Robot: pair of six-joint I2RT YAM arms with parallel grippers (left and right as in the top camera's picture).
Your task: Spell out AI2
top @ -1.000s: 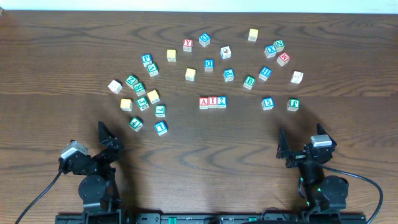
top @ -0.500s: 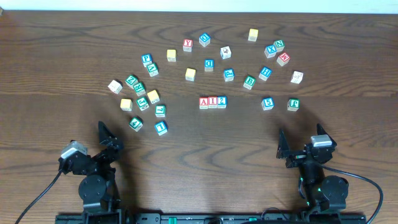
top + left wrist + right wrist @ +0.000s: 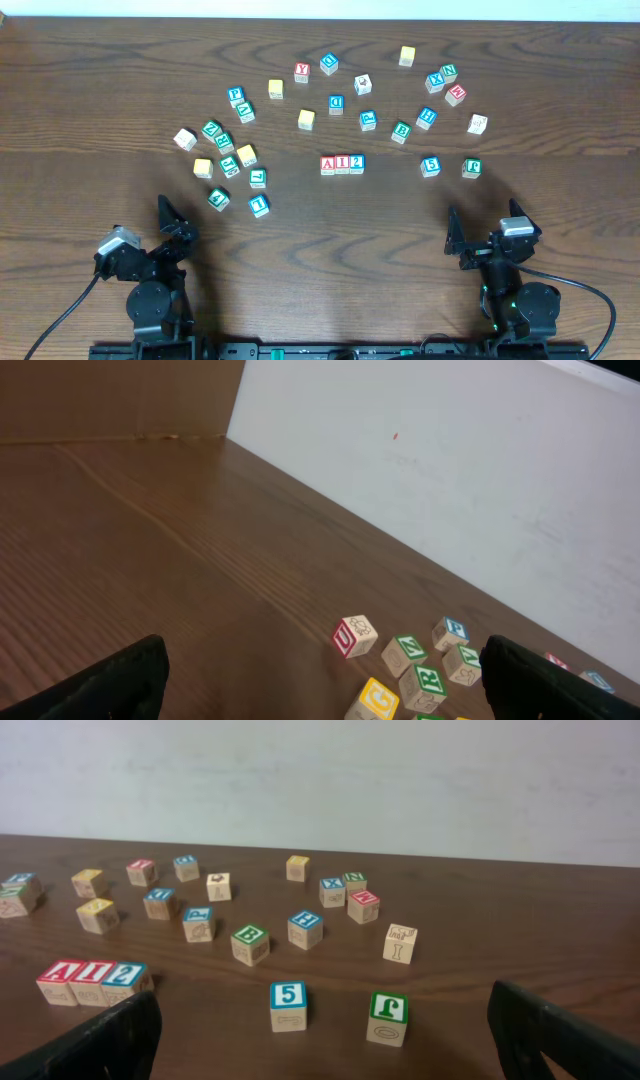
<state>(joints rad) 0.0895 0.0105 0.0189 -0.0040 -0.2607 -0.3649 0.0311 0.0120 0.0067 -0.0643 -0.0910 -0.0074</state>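
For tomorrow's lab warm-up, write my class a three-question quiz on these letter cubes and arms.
1. True or false: the A cube, I cube and 2 cube stand side by side in one row.
2. Which is nearest the right pincer? a) A cube b) I cube c) 2 cube
3. Fill in: the left pincer and right pincer are both ____.
Key: 1 true; 2 c; 3 open.

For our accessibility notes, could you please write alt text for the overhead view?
The A cube, I cube and 2 cube sit side by side, spelling AI2, near the middle of the wooden table, with other cubes scattered in an arc beyond. The left gripper and right gripper sit open and empty at the near edge.
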